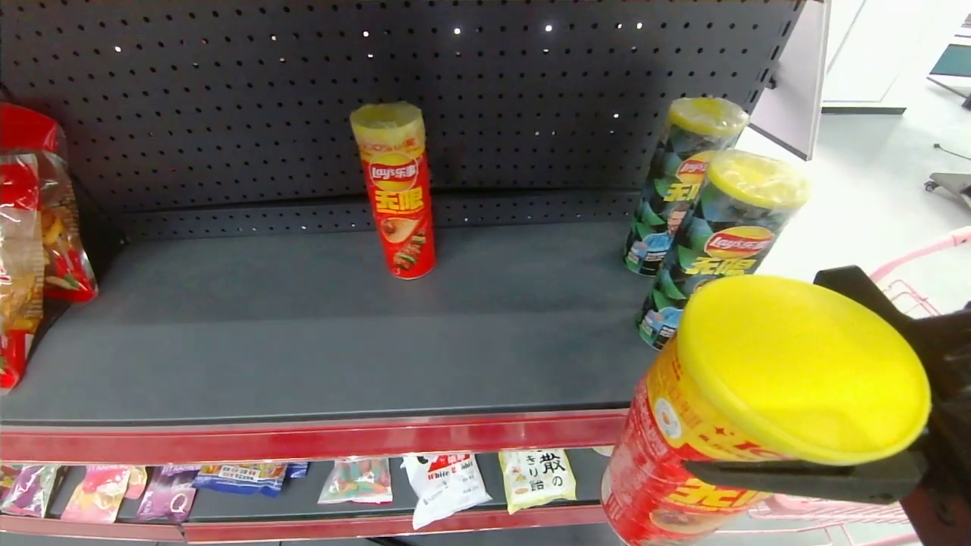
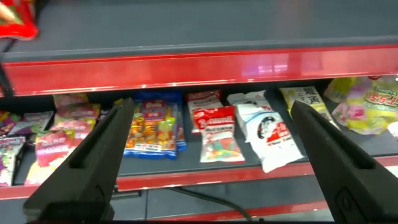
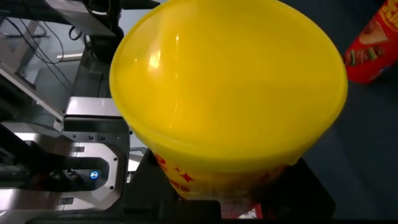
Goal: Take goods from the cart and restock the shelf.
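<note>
The right tool (image 1: 758, 371) is clamped on the held can (image 1: 652, 425), one finger across its front just under the yellow lid and one behind, lid up, before the right end of the lip (image 1: 303, 436). The left tool (image 2: 211, 106) is spread wide and holds nothing, facing packets (image 2: 214, 134) on the lower shelf (image 2: 186, 165). Past the lip, the shelf (image 1: 303, 334) lies bare across its front and middle. Two green cans (image 1: 721, 243) stand at its right edge, one behind the other. A red can (image 1: 398, 197) stands upright mid-shelf toward the back, well apart from them. Bags (image 1: 38, 227) crowd the left end. The pink cart (image 1: 933, 250) shows to the right.
</note>
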Available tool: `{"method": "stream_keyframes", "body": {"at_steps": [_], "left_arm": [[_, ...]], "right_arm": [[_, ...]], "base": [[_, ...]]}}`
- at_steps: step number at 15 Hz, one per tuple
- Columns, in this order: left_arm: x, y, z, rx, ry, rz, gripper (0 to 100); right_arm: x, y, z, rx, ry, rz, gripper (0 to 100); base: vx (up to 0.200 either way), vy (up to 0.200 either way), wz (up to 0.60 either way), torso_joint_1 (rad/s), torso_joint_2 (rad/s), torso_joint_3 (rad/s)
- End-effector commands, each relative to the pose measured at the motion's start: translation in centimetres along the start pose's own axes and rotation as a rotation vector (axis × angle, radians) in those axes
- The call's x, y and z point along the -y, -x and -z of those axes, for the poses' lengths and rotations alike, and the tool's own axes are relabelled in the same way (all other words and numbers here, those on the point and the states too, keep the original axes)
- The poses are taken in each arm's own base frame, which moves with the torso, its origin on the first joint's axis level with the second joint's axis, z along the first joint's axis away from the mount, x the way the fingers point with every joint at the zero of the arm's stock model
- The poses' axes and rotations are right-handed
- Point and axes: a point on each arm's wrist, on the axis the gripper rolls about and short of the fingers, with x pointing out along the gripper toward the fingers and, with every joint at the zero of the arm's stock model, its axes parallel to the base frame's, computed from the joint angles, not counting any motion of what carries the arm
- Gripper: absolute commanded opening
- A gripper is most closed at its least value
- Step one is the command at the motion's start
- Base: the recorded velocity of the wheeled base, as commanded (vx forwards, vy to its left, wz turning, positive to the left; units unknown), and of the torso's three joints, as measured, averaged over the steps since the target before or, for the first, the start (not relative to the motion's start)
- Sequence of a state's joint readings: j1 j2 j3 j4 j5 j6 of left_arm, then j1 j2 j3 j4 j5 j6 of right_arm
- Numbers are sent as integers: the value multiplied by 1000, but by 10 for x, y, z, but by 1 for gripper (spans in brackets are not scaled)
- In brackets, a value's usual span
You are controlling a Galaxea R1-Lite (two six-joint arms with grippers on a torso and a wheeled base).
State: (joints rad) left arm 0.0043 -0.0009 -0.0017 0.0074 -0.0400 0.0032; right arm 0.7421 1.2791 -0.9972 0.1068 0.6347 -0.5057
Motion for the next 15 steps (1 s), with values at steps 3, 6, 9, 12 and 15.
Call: {"method": "stream_keyframes", "body": {"at_steps": [3, 6, 9, 12, 15], "left_arm": [[0, 0, 0, -1, 0, 0, 100], [0, 0, 0, -1, -3, 0, 100], [0, 0, 0, -1, -1, 0, 100], [0, 0, 0, -1, -3, 0, 100], [0, 0, 0, -1, 0, 0, 100]], "right_arm": [[-1, 1, 0, 1, 1, 0, 0], [-5, 3, 5, -8, -8, -5, 0], [-7, 3, 9, -18, -17, -9, 0], [-6, 3, 8, -14, -13, -5, 0], [-7, 3, 9, -17, -16, -7, 0]], "base": [[0, 200, 0, 2, 2, 4], [0, 67, 0, 1, 1, 1], [0, 0, 0, 0, 0, 0], [0, 0, 0, 0, 0, 0], [0, 0, 0, 0, 0, 0]]}}
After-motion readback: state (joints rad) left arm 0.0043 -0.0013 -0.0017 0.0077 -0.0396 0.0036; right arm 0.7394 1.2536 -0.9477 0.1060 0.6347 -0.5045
